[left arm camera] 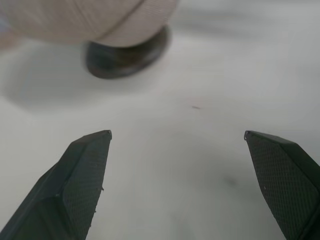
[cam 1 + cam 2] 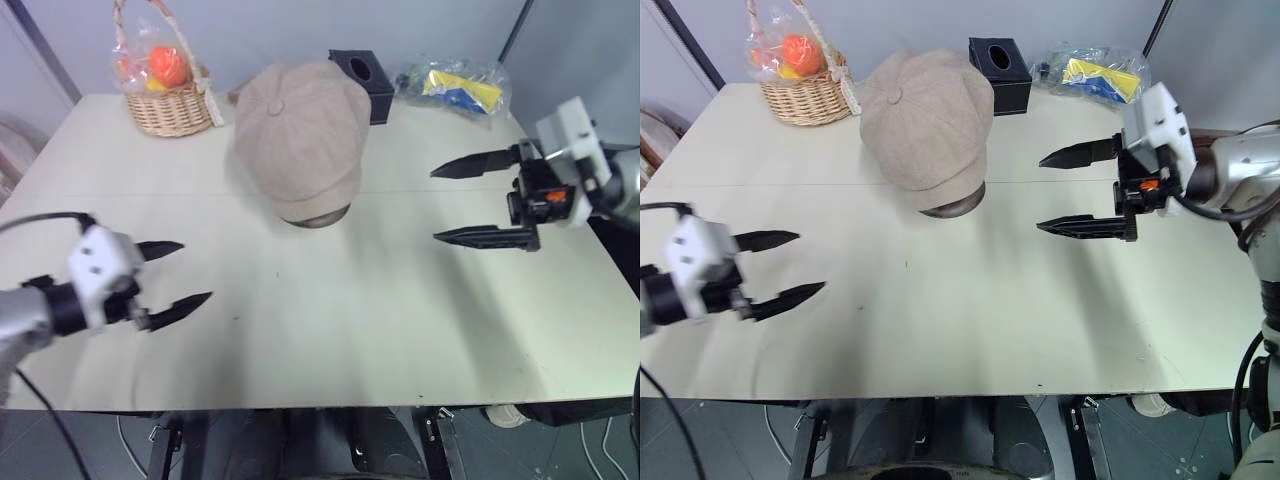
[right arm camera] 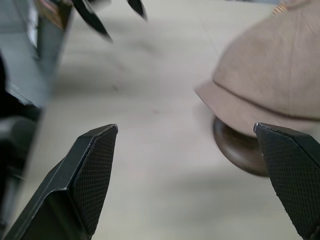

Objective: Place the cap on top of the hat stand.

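The cap (image 2: 302,135) hides the hat stand's (image 2: 318,216) head and stem; only its base edge shows.

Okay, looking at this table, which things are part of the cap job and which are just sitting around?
Part of the job:
cap, sitting on the stand
hat stand, only its dark base showing under the cap
left gripper and right gripper, both open and empty

Lying about:
basket of wrapped fruit
black box
plastic bag

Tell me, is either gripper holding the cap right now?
No, the cap sits on the hat stand, while the left gripper and right gripper hang open and apart from it.
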